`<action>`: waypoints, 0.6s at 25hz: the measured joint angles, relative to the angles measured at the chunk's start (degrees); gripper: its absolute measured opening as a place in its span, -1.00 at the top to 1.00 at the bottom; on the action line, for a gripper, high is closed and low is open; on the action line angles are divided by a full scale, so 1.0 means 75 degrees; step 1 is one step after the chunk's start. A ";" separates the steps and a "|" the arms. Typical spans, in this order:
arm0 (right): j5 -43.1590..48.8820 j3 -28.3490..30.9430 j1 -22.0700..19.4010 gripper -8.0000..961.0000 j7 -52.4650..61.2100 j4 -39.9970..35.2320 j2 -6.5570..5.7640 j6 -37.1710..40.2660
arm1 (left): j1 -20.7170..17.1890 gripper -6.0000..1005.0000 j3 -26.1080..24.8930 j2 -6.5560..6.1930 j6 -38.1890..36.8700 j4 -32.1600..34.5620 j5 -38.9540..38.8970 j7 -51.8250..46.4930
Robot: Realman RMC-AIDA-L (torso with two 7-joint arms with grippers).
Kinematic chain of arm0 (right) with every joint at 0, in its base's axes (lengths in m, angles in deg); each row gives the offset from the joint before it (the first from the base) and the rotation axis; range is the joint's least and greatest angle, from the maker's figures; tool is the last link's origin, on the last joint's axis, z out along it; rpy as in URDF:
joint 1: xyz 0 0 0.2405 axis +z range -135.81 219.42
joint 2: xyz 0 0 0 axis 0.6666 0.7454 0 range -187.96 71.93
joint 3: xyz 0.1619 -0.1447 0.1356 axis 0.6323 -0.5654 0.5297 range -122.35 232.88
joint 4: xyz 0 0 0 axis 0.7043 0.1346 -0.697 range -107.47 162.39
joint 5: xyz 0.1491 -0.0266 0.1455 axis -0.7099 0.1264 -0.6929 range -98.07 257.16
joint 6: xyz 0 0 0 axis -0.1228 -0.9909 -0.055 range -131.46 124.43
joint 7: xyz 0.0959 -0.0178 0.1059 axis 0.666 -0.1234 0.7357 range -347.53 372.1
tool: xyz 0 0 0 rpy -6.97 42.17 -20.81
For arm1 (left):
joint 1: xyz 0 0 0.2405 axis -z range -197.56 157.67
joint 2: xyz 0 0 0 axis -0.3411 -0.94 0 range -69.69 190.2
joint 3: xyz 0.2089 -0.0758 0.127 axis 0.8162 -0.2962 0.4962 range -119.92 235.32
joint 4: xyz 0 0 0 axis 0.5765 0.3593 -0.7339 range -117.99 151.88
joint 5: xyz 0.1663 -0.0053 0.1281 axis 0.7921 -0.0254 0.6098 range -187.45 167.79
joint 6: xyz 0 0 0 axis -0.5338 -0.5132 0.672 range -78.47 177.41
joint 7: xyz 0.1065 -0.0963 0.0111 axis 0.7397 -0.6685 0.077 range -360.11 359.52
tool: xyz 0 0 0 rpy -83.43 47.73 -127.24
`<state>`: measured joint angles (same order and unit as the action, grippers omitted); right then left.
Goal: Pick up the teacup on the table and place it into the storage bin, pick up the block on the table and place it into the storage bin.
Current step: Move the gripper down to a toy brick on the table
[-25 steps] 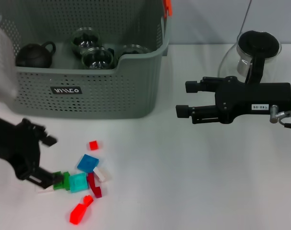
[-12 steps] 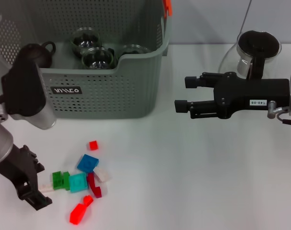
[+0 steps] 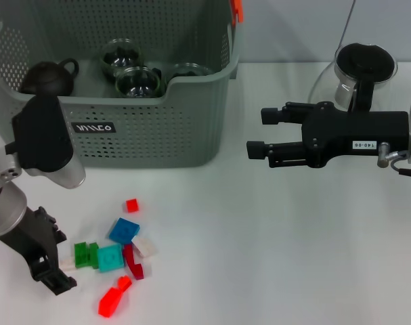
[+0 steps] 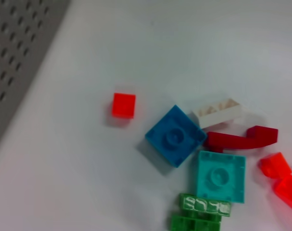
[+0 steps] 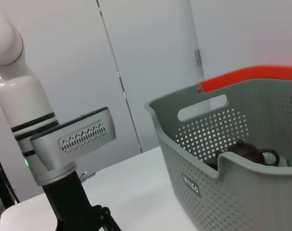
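Several small blocks lie on the white table in front of the storage bin (image 3: 191,128): a red cube (image 3: 131,204), a blue tile (image 3: 124,231), a teal one (image 3: 110,258), a green one (image 3: 85,254) and an orange-red one (image 3: 112,298). My left gripper (image 3: 56,261) hangs open just left of the green block, holding nothing. The left wrist view looks down on the red cube (image 4: 123,105), blue tile (image 4: 175,136) and teal block (image 4: 219,176). Glass teacups (image 3: 137,80) sit inside the bin. My right gripper (image 3: 263,133) hovers open and empty right of the bin.
A dark teapot (image 3: 49,78) lies in the bin's left part. A glass pitcher with a black lid (image 3: 361,71) stands at the back right behind my right arm. The bin carries an orange handle (image 3: 237,10) on its rim. My left forearm (image 3: 46,139) overlaps the bin's front wall.
My left arm has swung: its forearm now stands before the bin and the gripper has dropped toward the front edge, off the green block. The right gripper has barely shifted.
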<state>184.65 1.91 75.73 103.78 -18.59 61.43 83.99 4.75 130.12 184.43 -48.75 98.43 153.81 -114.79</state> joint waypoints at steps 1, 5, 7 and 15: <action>0.0000 0.0000 0.0000 -0.84 0.0000 0.0000 0.0000 0.0000 | 0.0001 -0.69 -0.0005 -0.0004 0.0053 -0.0038 0.0001 0.0017; 0.0000 0.0001 0.0000 -0.84 0.0000 0.0004 0.0000 -0.0003 | 0.0001 -0.69 -0.0006 -0.0013 0.0192 -0.0186 0.0005 0.0061; 0.0000 0.0000 0.0000 -0.84 -0.0017 0.0051 0.0000 -0.0007 | 0.0001 -0.69 -0.0004 -0.0013 0.0224 -0.0224 0.0007 0.0068; 0.0004 -0.0046 0.0000 -0.84 -0.0088 0.0097 0.0000 0.0049 | -0.0019 -0.29 0.0022 -0.0010 0.0281 -0.0347 0.0023 0.0139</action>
<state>184.68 1.56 75.73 103.11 -17.86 61.43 84.36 4.61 130.29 184.36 -46.65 95.83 153.99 -113.74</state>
